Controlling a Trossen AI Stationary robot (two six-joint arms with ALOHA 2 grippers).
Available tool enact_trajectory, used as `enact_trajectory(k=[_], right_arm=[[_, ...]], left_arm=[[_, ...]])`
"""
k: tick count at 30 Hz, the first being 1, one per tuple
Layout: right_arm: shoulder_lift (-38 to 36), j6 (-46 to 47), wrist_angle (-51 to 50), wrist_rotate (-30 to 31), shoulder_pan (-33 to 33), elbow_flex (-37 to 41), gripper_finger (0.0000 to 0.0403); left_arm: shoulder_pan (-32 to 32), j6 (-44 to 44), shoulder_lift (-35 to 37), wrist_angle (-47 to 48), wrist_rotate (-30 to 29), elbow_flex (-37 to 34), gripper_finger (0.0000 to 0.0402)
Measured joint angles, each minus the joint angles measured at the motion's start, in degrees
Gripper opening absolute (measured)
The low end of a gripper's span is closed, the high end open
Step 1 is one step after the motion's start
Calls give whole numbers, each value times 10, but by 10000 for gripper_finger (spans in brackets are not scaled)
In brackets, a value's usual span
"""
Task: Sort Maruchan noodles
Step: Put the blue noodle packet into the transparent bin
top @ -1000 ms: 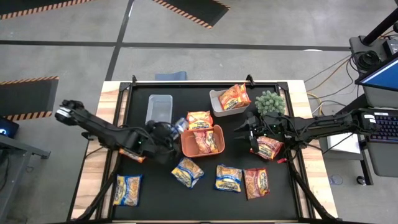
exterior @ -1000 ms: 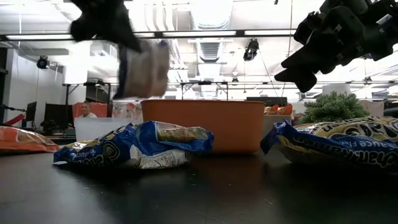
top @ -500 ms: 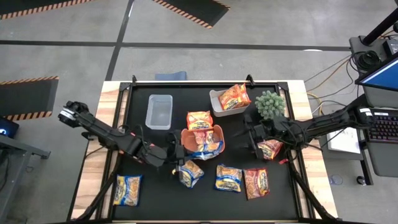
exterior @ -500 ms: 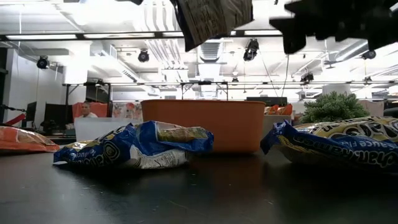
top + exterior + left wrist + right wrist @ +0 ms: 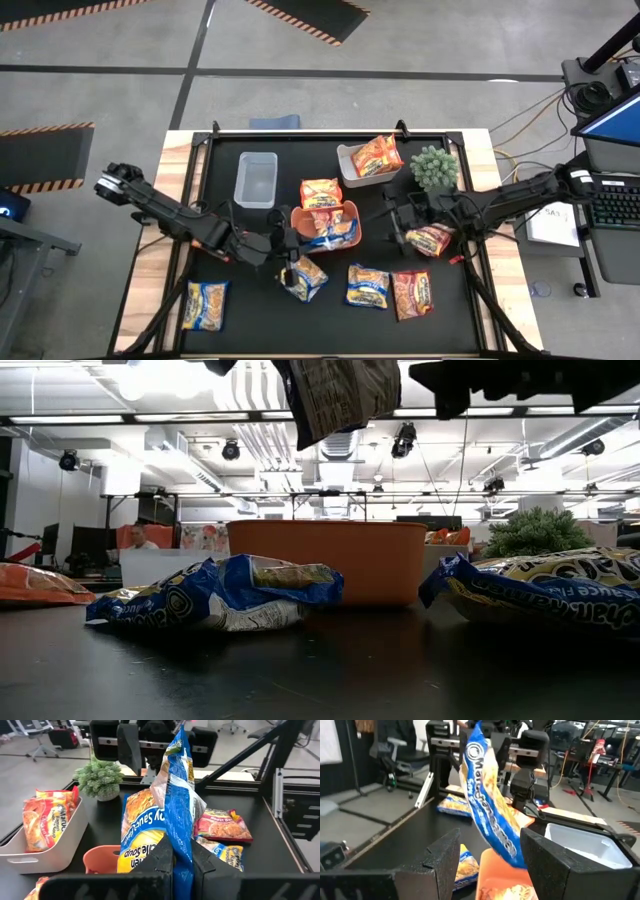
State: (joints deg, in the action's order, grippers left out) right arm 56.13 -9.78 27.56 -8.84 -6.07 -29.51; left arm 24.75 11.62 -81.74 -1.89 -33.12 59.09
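My left gripper is shut on a blue-and-yellow Maruchan packet that hangs over the orange bin; the low view shows the packet high above the table. My right gripper stands open and empty just right of the bin, beside a red packet lying flat. In the right wrist view the held packet shows farther off. More packets lie flat along the near side: blue ones and a red one. My left gripper pinches one end edge of the blue packet between its two fingers. The fingers come nearly level from the table's left. The packet juts out past the fingertips, edge-on and crumpled, lifted clear above the orange bin.
A clear bin stands at the far left. A white bin holding an orange packet is far right, next to a small green plant. Another orange packet lies behind the orange bin. The black mat's near left has free room.
My left gripper has carried the blue packet from beside the clear bin toward the near edge and right, rolling its wrist; the packet now hangs over the orange bin. My right gripper has risen and shifted a little toward the orange bin, still open.
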Motion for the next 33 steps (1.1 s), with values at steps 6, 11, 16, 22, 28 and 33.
enact_trajectory(k=[6, 11, 16, 22, 28, 33], right_arm=[[42, -34, -51, 16, 0, -54, 194], [82, -50, -111, 18, -1, -99, 194], [122, -59, -142, 21, -1, -135, 194], [137, -67, -142, 30, -1, -145, 177], [137, -68, -141, 29, -1, -145, 108], [137, -79, -140, 29, -1, -145, 64]], left_arm=[[-6, 6, -9, 0, 0, 0, 0], [-10, 14, -10, 0, -3, 0, 0], [-12, 14, -10, 2, -6, 0, 0], [-12, 14, -10, -1, -8, 0, 0], [-12, 10, -10, -5, -9, 0, 1], [-12, 9, -10, -16, -9, 0, 7]])
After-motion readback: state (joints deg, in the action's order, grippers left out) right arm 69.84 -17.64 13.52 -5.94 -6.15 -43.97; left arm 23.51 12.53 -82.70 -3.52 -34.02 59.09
